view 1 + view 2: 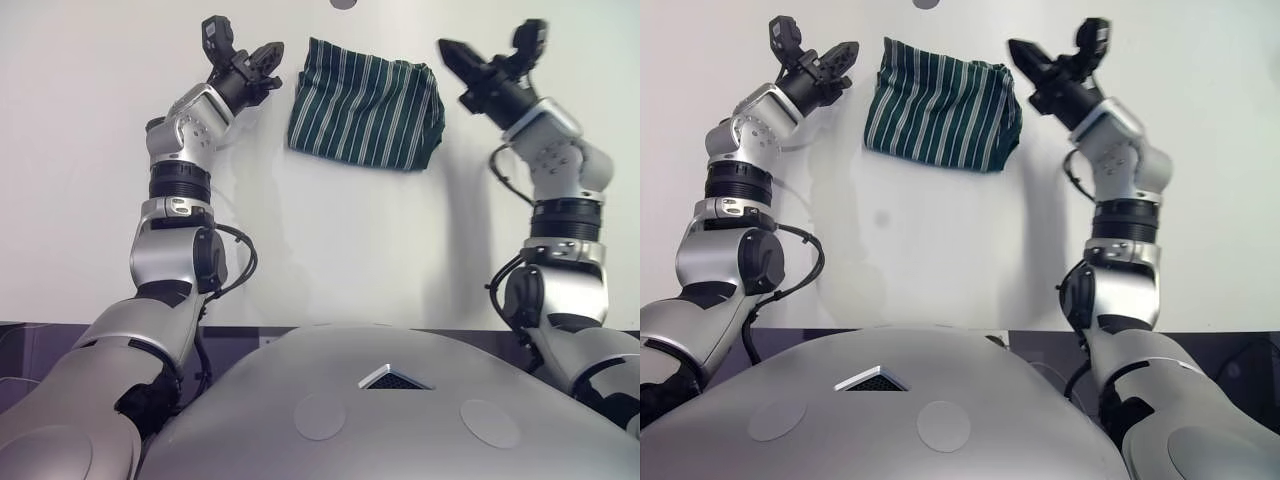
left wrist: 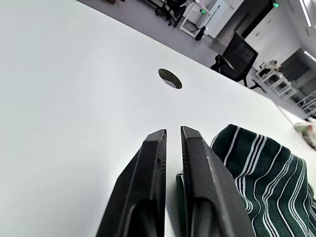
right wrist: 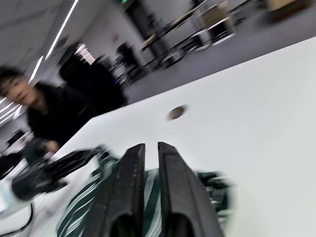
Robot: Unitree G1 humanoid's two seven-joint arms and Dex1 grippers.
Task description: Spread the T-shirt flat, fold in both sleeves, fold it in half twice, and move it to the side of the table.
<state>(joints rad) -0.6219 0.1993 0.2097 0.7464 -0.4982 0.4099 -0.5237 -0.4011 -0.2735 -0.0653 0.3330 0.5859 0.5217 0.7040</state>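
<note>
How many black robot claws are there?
2. The black two-fingered left gripper is left of the folded green-and-white striped T-shirt; the right gripper is right of it.

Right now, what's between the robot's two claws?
The folded T-shirt lies between the left gripper and right gripper, in the left eye view.

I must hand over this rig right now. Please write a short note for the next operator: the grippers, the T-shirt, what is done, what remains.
Left gripper: fingers nearly together, empty, close beside the left edge of the T-shirt.
Right gripper: the same, empty, near its right edge.
T-shirt: a folded, compact bundle at the far middle of the white table, near a cable hole.
Done: the folding appears finished.
Left: probably moving it to the table's side.
</note>
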